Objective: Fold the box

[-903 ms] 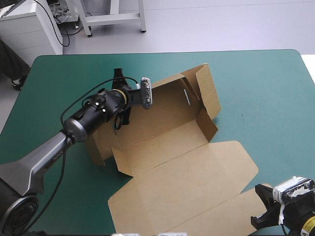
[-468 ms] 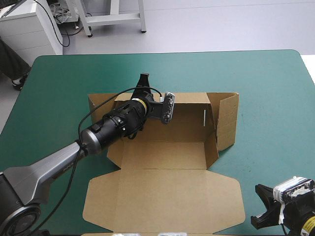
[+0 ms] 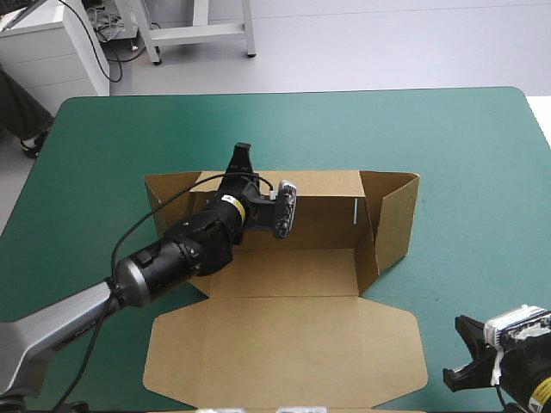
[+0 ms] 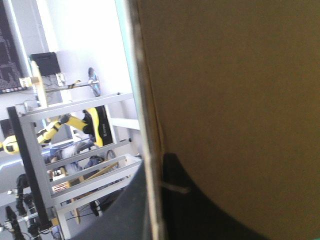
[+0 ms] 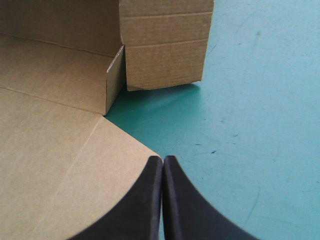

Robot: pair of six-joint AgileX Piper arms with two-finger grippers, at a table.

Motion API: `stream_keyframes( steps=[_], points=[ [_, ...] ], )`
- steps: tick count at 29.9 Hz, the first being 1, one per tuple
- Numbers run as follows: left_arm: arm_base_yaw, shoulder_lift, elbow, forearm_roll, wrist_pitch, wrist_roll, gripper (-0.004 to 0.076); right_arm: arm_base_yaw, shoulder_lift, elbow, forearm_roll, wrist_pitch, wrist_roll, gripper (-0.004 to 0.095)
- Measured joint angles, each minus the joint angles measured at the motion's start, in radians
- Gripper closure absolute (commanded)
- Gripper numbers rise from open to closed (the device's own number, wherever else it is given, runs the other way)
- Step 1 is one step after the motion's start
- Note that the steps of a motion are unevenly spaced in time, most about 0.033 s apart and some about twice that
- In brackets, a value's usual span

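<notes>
Jaws of left gripper point(image 3: 240, 161) are pinching the box point(image 3: 284, 331) at its 12 o'clock wall | right gripper point(image 5: 163, 167) is sitting pressed together at 5 o'clock, apart.

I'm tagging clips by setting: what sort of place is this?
Probably a robotics lab bench: a table with a teal-green cover, a half-folded brown box on it, the left gripper shut on its far wall, the right gripper shut nearby.

L arm point(image 3: 155, 262): matte grey tubular link point(image 3: 52, 323), silver ring point(image 3: 127, 275), glossy black cylindrical wrist housing point(image 3: 189, 241), thin yellow band point(image 3: 232, 203). R gripper point(image 5: 163, 161): two smooth black fin-shaped fingers point(image 5: 142, 205) w/ curved outer edges.
</notes>
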Motion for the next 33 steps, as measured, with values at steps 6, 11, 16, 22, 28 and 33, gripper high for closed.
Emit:
stream_keyframes(
  steps=[6, 11, 16, 22, 28, 33],
  points=[
    [-0.059, -0.011, 0.111, 0.295, 0.018, -0.274, 0.0731, 0.000, 0.000, 0.000, -0.011, -0.001, 0.011, 0.0922],
    [-0.106, -0.018, 0.131, 0.358, 0.081, -0.358, 0.0731, 0.000, 0.000, 0.000, -0.015, -0.002, 0.013, 0.0904],
    [-0.141, -0.028, 0.133, 0.356, 0.126, -0.366, 0.0731, 0.000, 0.000, 0.000, -0.015, -0.003, 0.013, 0.0710],
    [-0.155, -0.045, 0.134, 0.336, 0.144, -0.367, 0.0731, 0.000, 0.000, 0.000, -0.006, 0.006, 0.011, 0.0392],
    [-0.184, -0.074, 0.135, 0.292, 0.174, -0.366, 0.0731, 0.000, 0.000, 0.000, -0.006, 0.008, 0.010, 0.0391],
    [-0.238, -0.088, 0.137, 0.287, 0.215, -0.366, 0.0731, 0.000, 0.000, -0.012, -0.007, 0.016, 0.058, 0.0391]
  ],
)
